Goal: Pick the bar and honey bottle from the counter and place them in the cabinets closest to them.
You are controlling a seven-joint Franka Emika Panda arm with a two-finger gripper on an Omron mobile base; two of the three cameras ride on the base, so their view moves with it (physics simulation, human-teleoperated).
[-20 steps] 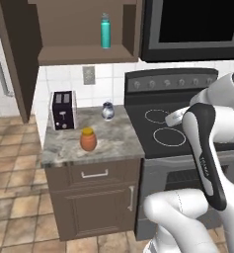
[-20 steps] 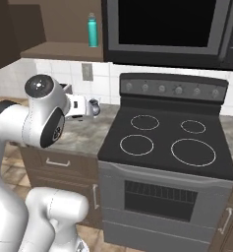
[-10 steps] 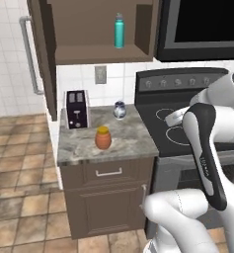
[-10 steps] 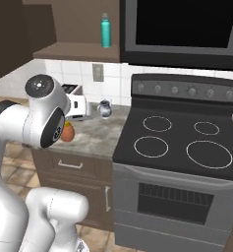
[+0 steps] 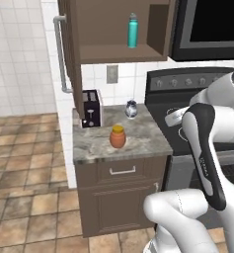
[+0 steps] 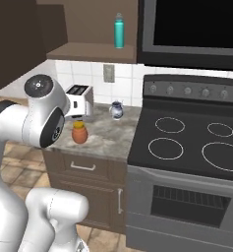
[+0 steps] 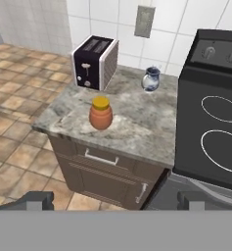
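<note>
The honey bottle (image 5: 117,137) was seen standing upright on the table (image 5: 148,143), near the front edge, with its yellow lid on. It was well apart from the hand (image 7: 115,198), whose two finger tips were spread wide at the bottom of the hand view, with nothing held between them.

Over the last second the whole picture was shifted in both base views: the table, the toaster (image 5: 91,108) and the cabinet (image 5: 113,29) were seen further to the right. This was judged to be the base turning to the left, not the things moving. The honey bottle was kept in the same spot on the table, in front of the toaster and the small glass jug (image 5: 131,109).

It was judged that the honey bottle had not yet been picked up, and that it was now better placed for a reach. The open cabinet just above, with a teal bottle (image 5: 133,30) on its shelf, was taken as the nearest one. The bar could not be found on the table.

No writing or brand could be read on anything.
</note>
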